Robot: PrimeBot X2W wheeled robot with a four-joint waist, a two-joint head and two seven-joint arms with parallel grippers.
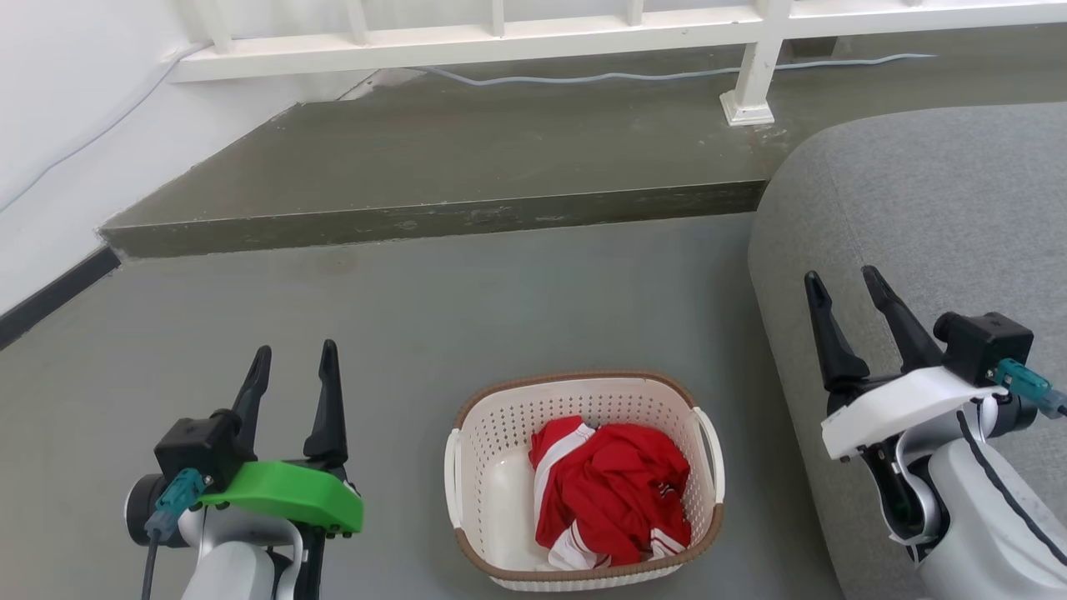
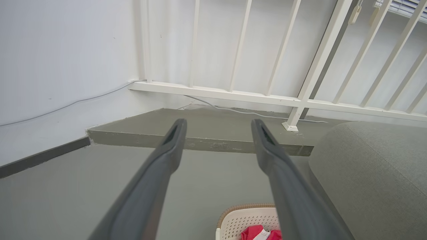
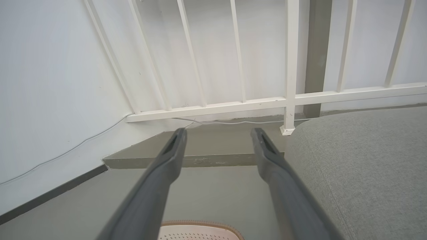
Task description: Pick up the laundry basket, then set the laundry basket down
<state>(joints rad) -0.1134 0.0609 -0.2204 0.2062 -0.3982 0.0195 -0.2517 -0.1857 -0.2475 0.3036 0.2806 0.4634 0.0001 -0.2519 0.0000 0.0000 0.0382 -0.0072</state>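
Note:
The laundry basket (image 1: pixel 492 433) stands on the grey floor at the bottom middle of the head view. It is cream-white and perforated, with a brown rim and white loop handles on both sides. A crumpled red and white garment (image 1: pixel 613 492) lies inside it. My left gripper (image 1: pixel 296 360) is open, off to the basket's left and apart from it. My right gripper (image 1: pixel 842 279) is open in front of the grey sofa, to the basket's right. The left wrist view catches the basket's far rim (image 2: pixel 247 208) below the open left gripper (image 2: pixel 218 124). In the right wrist view, the rim (image 3: pixel 200 224) sits under the open right gripper (image 3: pixel 218 132).
A grey sofa (image 1: pixel 934 208) bulges in at the right, close to the basket. A raised concrete step (image 1: pixel 433 167) crosses the floor ahead, with a white railing (image 1: pixel 583 33) and a loose cable (image 1: pixel 667 75) behind it. A white wall with dark skirting (image 1: pixel 50 296) runs on the left.

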